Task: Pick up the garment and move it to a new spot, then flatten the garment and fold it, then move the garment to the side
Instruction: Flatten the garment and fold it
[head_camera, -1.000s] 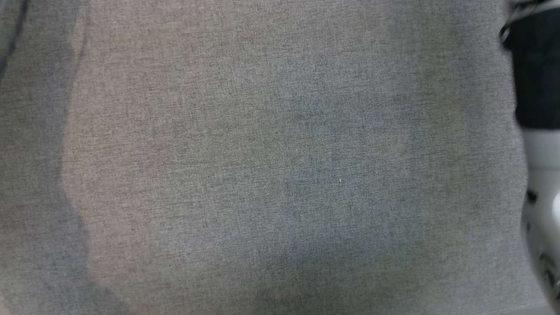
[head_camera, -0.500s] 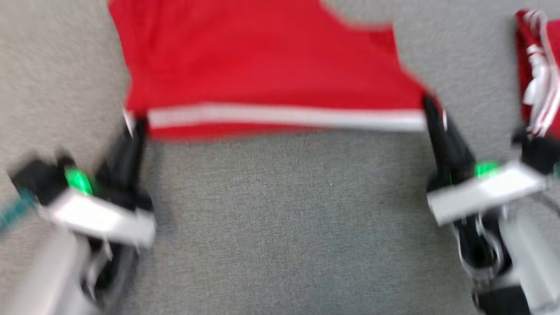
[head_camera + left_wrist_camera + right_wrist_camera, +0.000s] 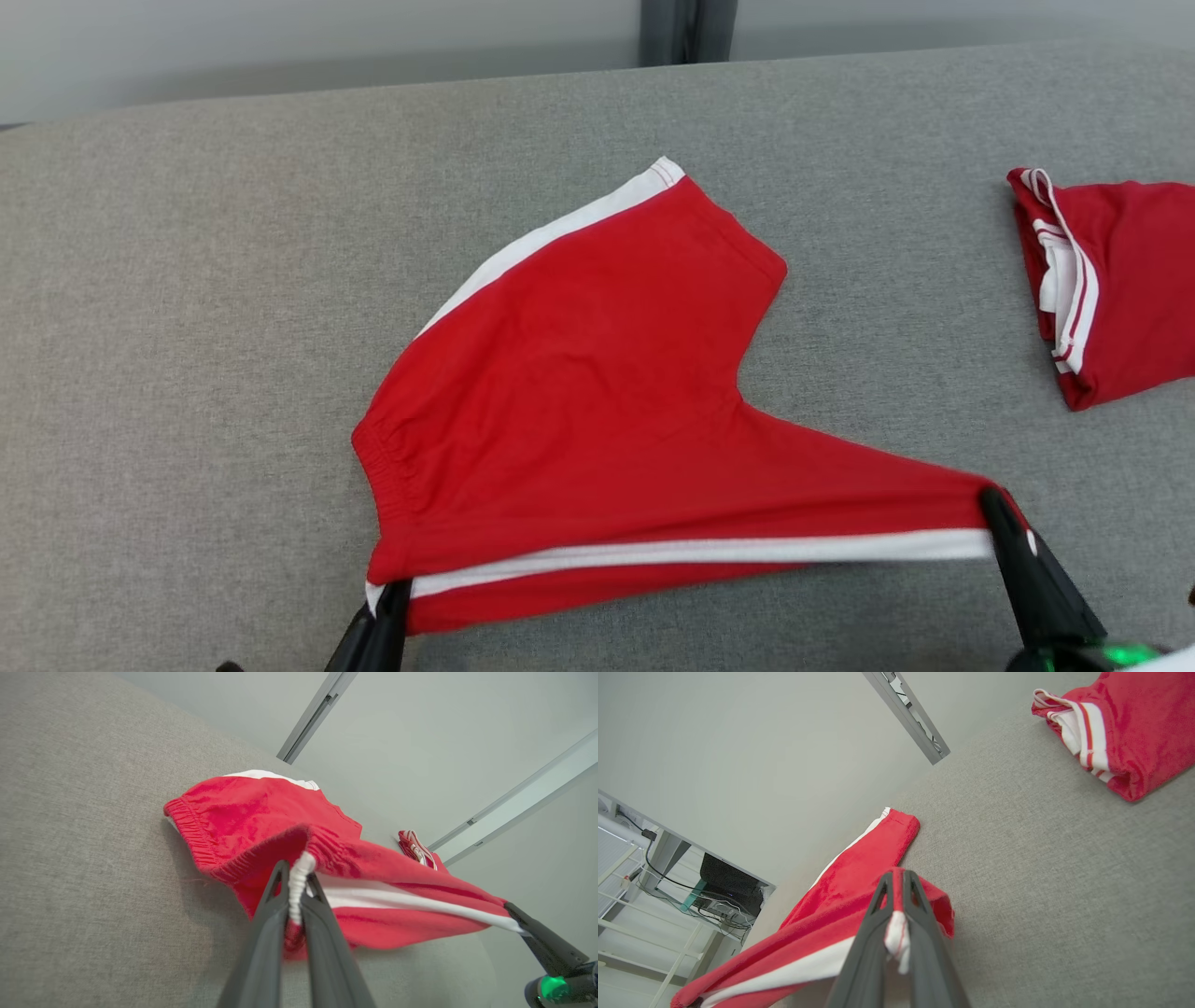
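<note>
The garment (image 3: 579, 392) is a pair of red shorts with white side stripes, lying partly on the grey padded surface (image 3: 187, 280). Its near side edge is lifted and stretched between my two grippers. My left gripper (image 3: 390, 597) is shut on the waistband corner at the lower left. My right gripper (image 3: 991, 509) is shut on the leg-hem corner at the lower right. In the left wrist view the fingers (image 3: 275, 905) pinch the white stripe end of the garment (image 3: 252, 821). The right wrist view shows my right gripper (image 3: 896, 882) clamped on the garment (image 3: 859, 868).
A second red and white garment (image 3: 1111, 280) lies folded at the right edge of the surface. The surface's far edge meets a pale wall with a grey metal post (image 3: 686, 28). A desk with cables (image 3: 724, 886) stands beyond the surface.
The head camera has tilted up from bare grey cloth to the whole garment. Both grippers keep their hold on the striped edge.
</note>
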{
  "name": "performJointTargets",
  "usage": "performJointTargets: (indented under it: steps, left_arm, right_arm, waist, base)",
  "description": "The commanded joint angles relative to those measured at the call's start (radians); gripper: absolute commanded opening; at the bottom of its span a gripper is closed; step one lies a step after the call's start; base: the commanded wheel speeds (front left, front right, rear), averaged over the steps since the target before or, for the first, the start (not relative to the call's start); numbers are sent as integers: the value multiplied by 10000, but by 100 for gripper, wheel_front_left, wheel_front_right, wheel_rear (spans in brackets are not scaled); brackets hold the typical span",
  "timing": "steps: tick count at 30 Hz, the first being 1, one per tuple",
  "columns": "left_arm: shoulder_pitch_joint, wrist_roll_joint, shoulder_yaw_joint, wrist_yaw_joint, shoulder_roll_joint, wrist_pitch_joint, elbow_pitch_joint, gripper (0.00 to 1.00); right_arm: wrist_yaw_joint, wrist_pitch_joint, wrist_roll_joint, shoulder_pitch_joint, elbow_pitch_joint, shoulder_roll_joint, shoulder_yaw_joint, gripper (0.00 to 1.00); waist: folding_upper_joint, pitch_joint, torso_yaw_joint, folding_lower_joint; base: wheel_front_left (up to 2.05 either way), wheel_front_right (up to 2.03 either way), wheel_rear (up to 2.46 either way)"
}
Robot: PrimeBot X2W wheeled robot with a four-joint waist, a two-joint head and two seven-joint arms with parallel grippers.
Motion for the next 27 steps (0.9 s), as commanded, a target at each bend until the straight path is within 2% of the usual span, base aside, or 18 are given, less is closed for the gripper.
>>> performJointTargets:
  steps: [1, 4, 8, 15, 21, 27]
  left_arm:
    - [-352, -176, 75, 69, 25, 88, -86, 0]
    - [-1019, -870, 272, 125, -309, 541, -327, 0]
    - [-2435, -1516, 848, 363, -465, 1075, -76, 0]
    - [-4999, -1563, 804, 398, -583, 1902, 1624, 0]
    - [-5894, -1342, 549, 197, -778, 1884, 2695, 0]
    - [-6097, -1301, 231, 2, -808, 2058, 3098, 0]
  right_arm:
    - [-2, 172, -105, -496, -49, -10, -70, 0]
    - [-1, 997, -201, -2017, 478, 79, -112, 0]
    - [-5, 1857, -866, -5040, 2208, 168, -407, 0]
    - [-5, 2756, -2126, -9300, 5249, 145, -582, 0]
    - [-2, 2881, -2942, -10984, 7105, 148, -165, 0]
    - [-2, 2914, -3329, -11569, 8016, 60, 167, 0]
  waist:
    - [0, 136, 72, 0]
    - [0, 596, 92, 0]
    - [0, 1528, 258, 0]
    - [0, 2823, 1090, 0]
    - [0, 2986, 1550, 0]
    - [0, 2864, 1755, 0]
  base:
    - [0, 0, 0]
    - [0, 0, 0]
    - [0, 0, 0]
    - [0, 0, 0]
    - [0, 0, 0]
    - [0, 0, 0]
